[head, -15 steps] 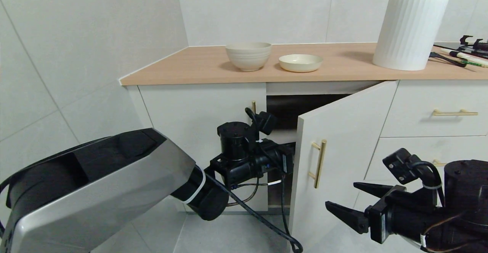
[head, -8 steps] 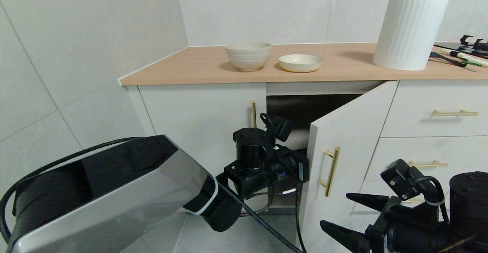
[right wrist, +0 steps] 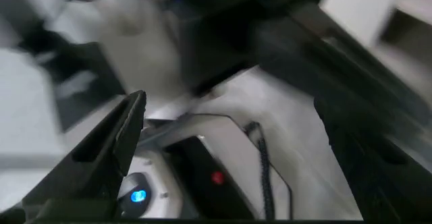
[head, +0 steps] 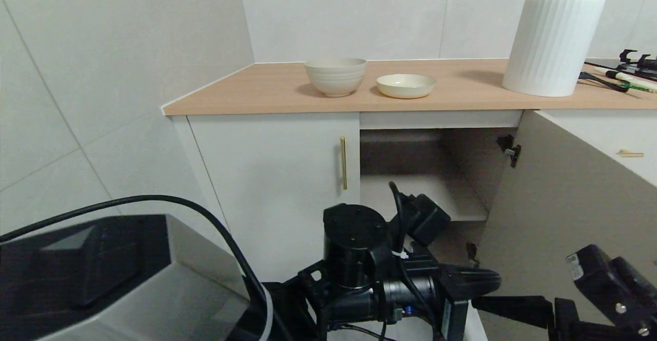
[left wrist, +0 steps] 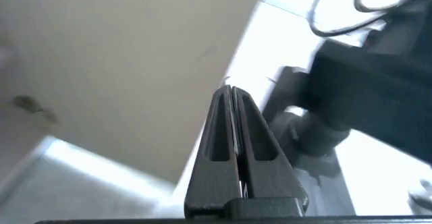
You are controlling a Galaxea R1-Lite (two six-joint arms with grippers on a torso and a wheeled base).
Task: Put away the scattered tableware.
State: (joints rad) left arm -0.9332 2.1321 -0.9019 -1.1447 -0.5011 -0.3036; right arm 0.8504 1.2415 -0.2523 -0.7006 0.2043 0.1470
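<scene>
- Two pieces of tableware sit on the wooden countertop (head: 267,92) in the upper middle of the head view. One is a ribbed cream bowl (head: 335,75). Just to its right is a shallow cream dish (head: 406,84), close by but not touching.
- Farther right on the same counter a tall white ribbed container (head: 553,45) stands upright. A few dark-handled utensils (head: 618,76) lie at the right edge of the frame.
- Below the counter, the right-hand cabinet door (head: 564,218) is swung wide and shows its inner face across the lower right. A dark hinge (head: 509,150) sits on the cabinet wall near its top.
- Inside the opening, in the middle of the frame, a pale shelf (head: 426,197) shows.
- The left-hand door (head: 277,187) is closed, with a slim gold handle (head: 343,163) running down its right edge.
- At the bottom centre of the head view the left gripper (left wrist: 231,92) sits low in front of the cabinet opening. Its two fingers are pressed flat together.
- At the bottom right, close to the door's inner face, is the right gripper (right wrist: 236,150), its fingers spread wide apart.
- Both grippers are well below the counter and well apart from the bowl and the dish.
</scene>
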